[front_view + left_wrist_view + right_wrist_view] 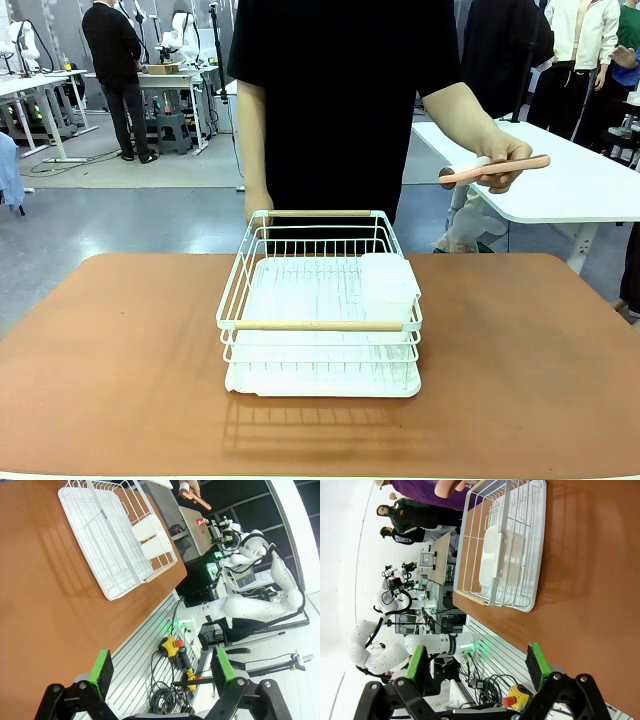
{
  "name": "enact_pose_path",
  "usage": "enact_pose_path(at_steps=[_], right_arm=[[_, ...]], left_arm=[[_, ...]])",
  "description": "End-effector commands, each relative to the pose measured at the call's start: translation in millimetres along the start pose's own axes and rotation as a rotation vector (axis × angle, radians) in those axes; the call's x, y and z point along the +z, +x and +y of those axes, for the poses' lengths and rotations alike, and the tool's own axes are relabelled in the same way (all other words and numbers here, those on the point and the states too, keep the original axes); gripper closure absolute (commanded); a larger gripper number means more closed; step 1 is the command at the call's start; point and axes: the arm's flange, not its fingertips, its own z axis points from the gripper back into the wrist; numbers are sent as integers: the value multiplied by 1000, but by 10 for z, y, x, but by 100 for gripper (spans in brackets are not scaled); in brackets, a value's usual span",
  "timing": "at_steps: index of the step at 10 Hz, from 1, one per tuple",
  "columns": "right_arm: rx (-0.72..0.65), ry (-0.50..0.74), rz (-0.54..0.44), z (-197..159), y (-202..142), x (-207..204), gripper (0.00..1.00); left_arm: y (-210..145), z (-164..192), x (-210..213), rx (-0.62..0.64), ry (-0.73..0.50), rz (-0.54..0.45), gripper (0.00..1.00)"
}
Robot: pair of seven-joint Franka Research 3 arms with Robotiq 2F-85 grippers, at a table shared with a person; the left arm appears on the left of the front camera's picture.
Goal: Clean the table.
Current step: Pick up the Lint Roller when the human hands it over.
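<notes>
White dish rack (318, 325) on terracotta table (120, 360); person's hand (505, 150) holds pink utensil (530, 162); my left tool (161, 669), right tool (477, 664) gape empty.

The table (120, 380) is terracotta with rounded corners; a white wire dish rack (318, 325) stands at its middle.

One table (100, 340) bears one white rack (300, 382) with two wooden handles (318, 325) and one plastic cup (388, 280); one hand (505, 150) holds one pink tool (527, 162).
</notes>
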Motion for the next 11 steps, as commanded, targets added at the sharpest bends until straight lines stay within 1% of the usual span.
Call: enact_pose_path(at_steps=[1,2,3,5,6,7,8,9,10,11], right_arm=[[-63,-28,-40,112,15,-109,0],[-140,-31,-83,221,45,-190,0],[-191,-84,-150,341,81,-260,0],[-283,-119,-262,620,222,-348,0],[-335,-138,-265,749,281,-426,0],[-379,-195,-284,839,333,-537,0],[-440,-193,-311,940,362,-647,0],[-516,-161,-318,982,409,-783,0],[-555,-136,-340,975,439,-863,0],[-576,-108,-387,976,477,-918,0]], left_arm=[[-25,-18,-1,-13,-11,-12,0],[-25,-18,-1,-13,-11,-12,0],[-25,-18,-1,-13,-11,-12,0],[-25,-18,-1,-13,-11,-12,0],[-25,-18,-1,-13,-11,-12,0],[-25,-18,-1,-13,-11,-12,0],[-25,-18,-1,-13,-11,-12,0],[-25,-18,-1,-13,-11,-12,0],[-25,-18,-1,-13,-11,-12,0],[-25,-18,-1,-13,-11,-12,0]])
